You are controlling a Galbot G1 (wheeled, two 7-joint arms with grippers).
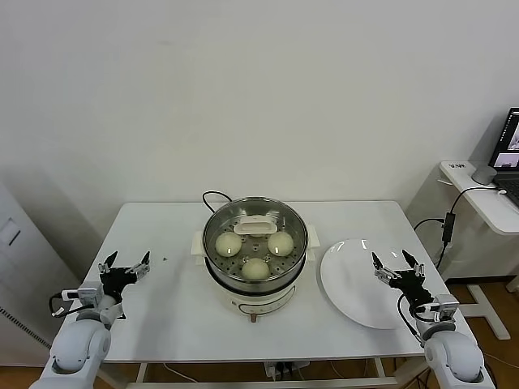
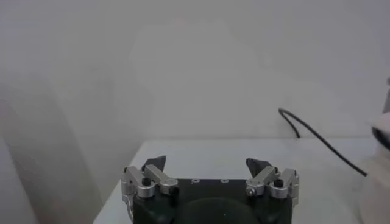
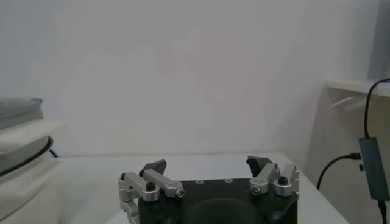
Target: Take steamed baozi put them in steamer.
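The steamer [image 1: 217, 229], a shiny steel pot on a cream base, stands mid-table. Three steamed baozi lie on its perforated tray: one on the left [image 1: 228, 243], one on the right [image 1: 280, 242] and one at the front [image 1: 255, 268]. A white handle [image 1: 255, 224] sits above the tray's back part. My left gripper [image 1: 124, 266] hovers open and empty over the table's left side, well away from the pot; the left wrist view shows this gripper [image 2: 207, 163] with nothing between its fingers. My right gripper [image 1: 396, 267] is open and empty over the plate's right rim, as the right wrist view [image 3: 207, 164] confirms.
A flat white plate [image 1: 353, 284], bare, lies right of the steamer. The black cord [image 1: 212, 197] runs off behind the pot. A side desk with a laptop [image 1: 507, 154] and a hanging cable [image 1: 448, 227] stands past the table's right edge. A wall is behind.
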